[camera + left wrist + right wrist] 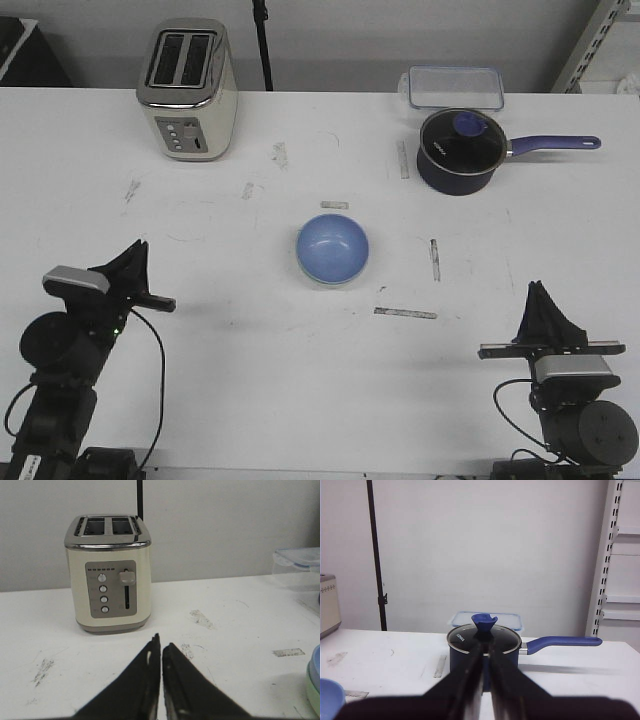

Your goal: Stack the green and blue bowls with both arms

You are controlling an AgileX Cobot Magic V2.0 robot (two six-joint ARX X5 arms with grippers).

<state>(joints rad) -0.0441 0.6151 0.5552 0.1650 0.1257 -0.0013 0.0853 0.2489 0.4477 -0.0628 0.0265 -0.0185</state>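
Observation:
The blue bowl sits in the middle of the table, nested in the green bowl, whose pale edge shows just beneath it. The left wrist view catches both at its border, the blue bowl above the green bowl. A piece of the blue bowl also shows in the right wrist view. My left gripper is at the near left, shut and empty, well apart from the bowls. My right gripper is at the near right, also shut with nothing in it. Left gripper and right gripper have their fingers together.
A cream toaster stands at the back left. A dark lidded saucepan with a purple handle is at the back right, with a clear plastic container behind it. Strips of tape mark the table.

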